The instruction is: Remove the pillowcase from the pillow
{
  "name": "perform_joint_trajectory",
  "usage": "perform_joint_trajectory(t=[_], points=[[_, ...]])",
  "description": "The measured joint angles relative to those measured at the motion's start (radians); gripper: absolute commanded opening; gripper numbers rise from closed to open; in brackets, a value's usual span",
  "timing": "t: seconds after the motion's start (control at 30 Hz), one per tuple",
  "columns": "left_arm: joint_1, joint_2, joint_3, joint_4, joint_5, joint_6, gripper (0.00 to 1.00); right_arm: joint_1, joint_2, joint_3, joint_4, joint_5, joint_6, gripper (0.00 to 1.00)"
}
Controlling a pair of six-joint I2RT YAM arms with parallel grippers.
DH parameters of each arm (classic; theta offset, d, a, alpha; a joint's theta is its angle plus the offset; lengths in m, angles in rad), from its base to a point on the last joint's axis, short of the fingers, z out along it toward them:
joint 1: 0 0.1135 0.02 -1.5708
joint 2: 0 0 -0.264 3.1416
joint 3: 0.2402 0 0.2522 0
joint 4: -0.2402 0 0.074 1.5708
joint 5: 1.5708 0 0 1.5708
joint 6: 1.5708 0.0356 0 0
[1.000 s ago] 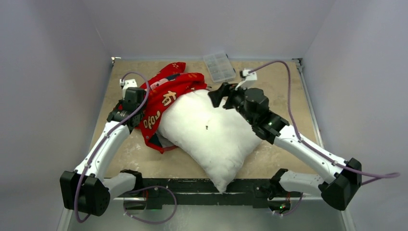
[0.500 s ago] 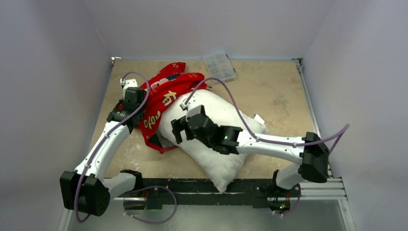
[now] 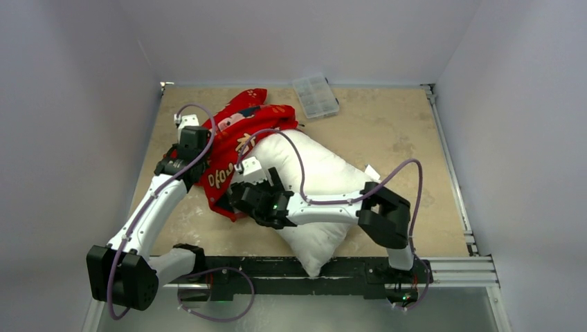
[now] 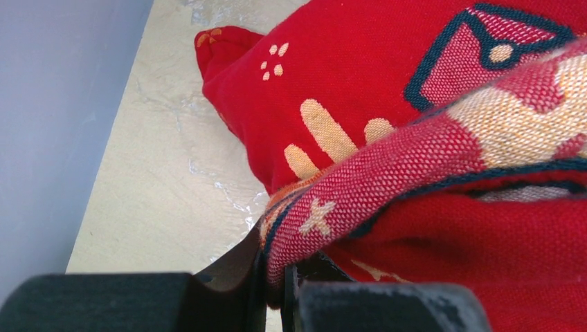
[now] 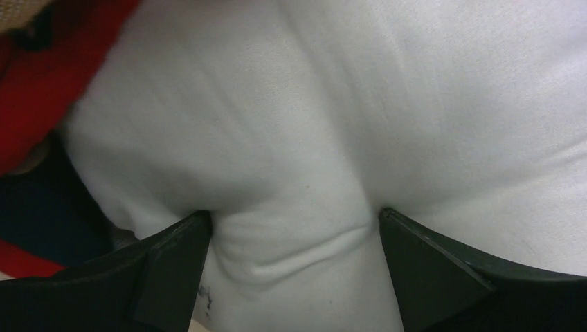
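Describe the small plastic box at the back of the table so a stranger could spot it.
Look to the far edge of the tan table, by the back wall. Just beyond the red pillowcase and white pillow lies a small plastic box. It alone is clear, hard and divided into compartments; its neighbours are soft fabric.

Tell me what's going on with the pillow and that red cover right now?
The left gripper is shut on a fold of the red pillowcase, which is bunched at the pillow's far-left end. The right gripper is open, its fingers pressed down into the white pillow near that bunched end, with stuffing bulging between them. Most of the pillow lies bare. Whether its far corner is inside the case cannot be told from these views.
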State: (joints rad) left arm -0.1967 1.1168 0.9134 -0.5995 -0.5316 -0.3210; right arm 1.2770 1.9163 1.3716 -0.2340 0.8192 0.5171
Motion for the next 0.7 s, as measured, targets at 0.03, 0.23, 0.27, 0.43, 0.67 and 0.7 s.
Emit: perform_joint_trajectory(t=[0.03, 0.23, 0.27, 0.43, 0.67, 0.7], points=[[0.000, 0.000, -0.003, 0.000, 0.001, 0.000, 0.00, 0.003, 0.023, 0.011, -0.003, 0.022, 0.007, 0.73], [0.000, 0.002, -0.011, -0.001, 0.001, 0.000, 0.00, 0.010, 0.055, 0.014, 0.010, 0.080, 0.024, 0.00], [0.000, 0.002, -0.011, -0.001, 0.001, 0.000, 0.00, 0.009, 0.044, 0.005, 0.020, 0.077, 0.025, 0.00], [0.000, 0.003, -0.011, 0.000, -0.012, -0.002, 0.00, -0.029, -0.074, -0.066, 0.046, 0.010, 0.026, 0.00], [-0.010, 0.021, -0.009, 0.000, -0.059, -0.044, 0.00, -0.184, -0.455, -0.203, 0.092, -0.152, -0.010, 0.00], [-0.014, 0.022, -0.007, -0.002, -0.061, -0.055, 0.00, -0.216, -0.526, -0.231, 0.104, -0.185, -0.020, 0.00]])
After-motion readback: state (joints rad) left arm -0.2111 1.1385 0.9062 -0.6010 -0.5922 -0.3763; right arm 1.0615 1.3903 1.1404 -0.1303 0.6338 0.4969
